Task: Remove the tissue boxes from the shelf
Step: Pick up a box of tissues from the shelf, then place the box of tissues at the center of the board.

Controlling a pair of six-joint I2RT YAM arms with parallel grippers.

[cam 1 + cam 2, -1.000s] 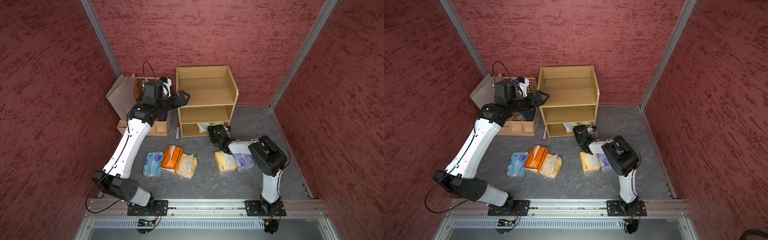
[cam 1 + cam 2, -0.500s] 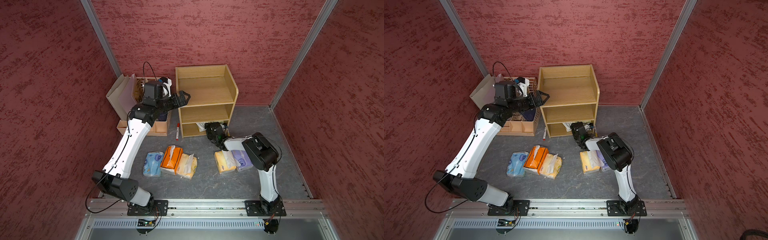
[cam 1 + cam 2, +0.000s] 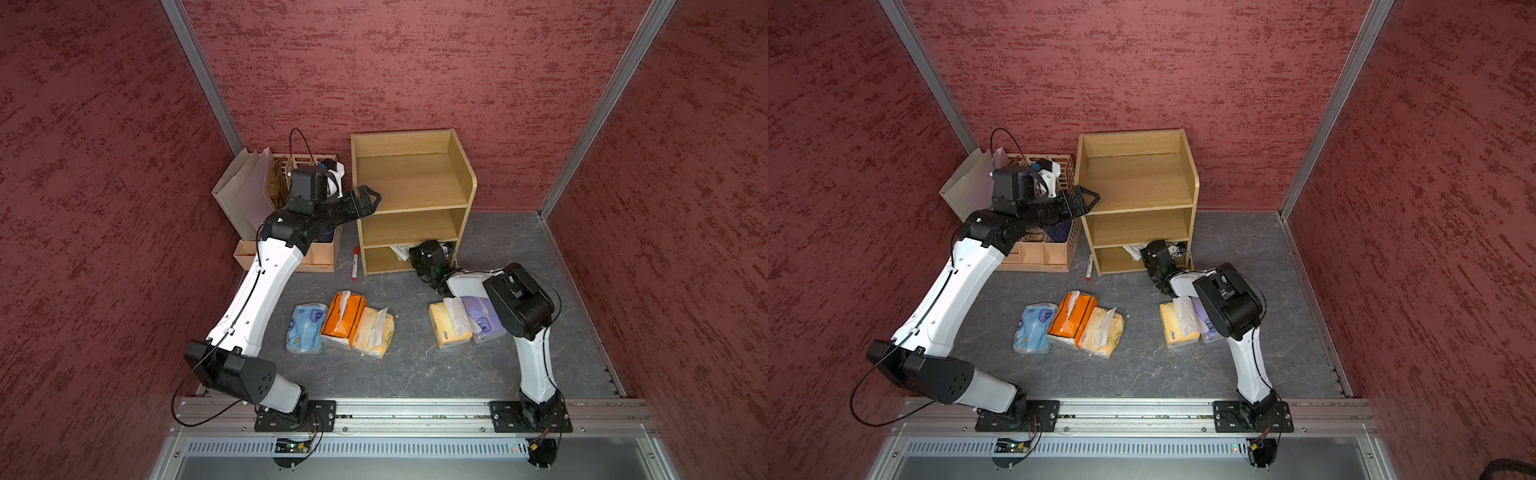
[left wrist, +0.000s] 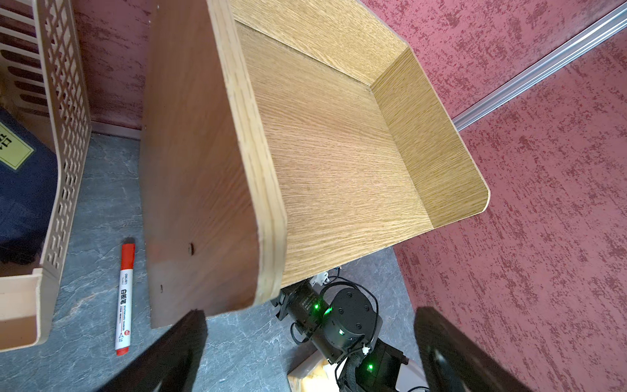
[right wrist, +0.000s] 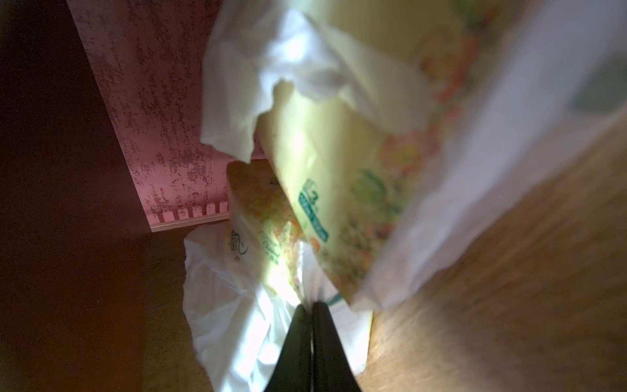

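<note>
Right fingers (image 5: 295, 342) clenched tight, pinching thin white wrap where two yellow-green tissue packs (image 5: 339, 203) meet. Which pack's wrap, can't tell; the view is blurred. Both packs sit in the bottom tier of the shelf (image 3: 409, 183), and the right arm (image 3: 536, 361) pokes into that tier from the near right. In both top views only a bit of white tissue (image 3: 400, 250) shows there.

Left fingers (image 4: 169, 356) spread wide, holding nothing, up beside the shelf's left side panel at top-tier height. Touching or not, can't tell.

Five packs lie on the counter (image 3: 415, 374), near side of the shelf.
- Left group, pressed side by side: light blue pack (image 3: 305, 328), orange pack (image 3: 343, 318), pale yellow-orange pack (image 3: 374, 332).
- Right pair, touching, partly under the right arm: yellow-orange pack (image 3: 442, 330), lilac pack (image 3: 482, 320).

White tissue sticks out of the orange, pale yellow-orange and yellow-orange ones.

Beige file organizer (image 3: 322, 253) stands left of the shelf, navy booklet (image 4: 23, 190) inside it. Red marker (image 3: 355, 264) lies on the counter between organizer and shelf.
</note>
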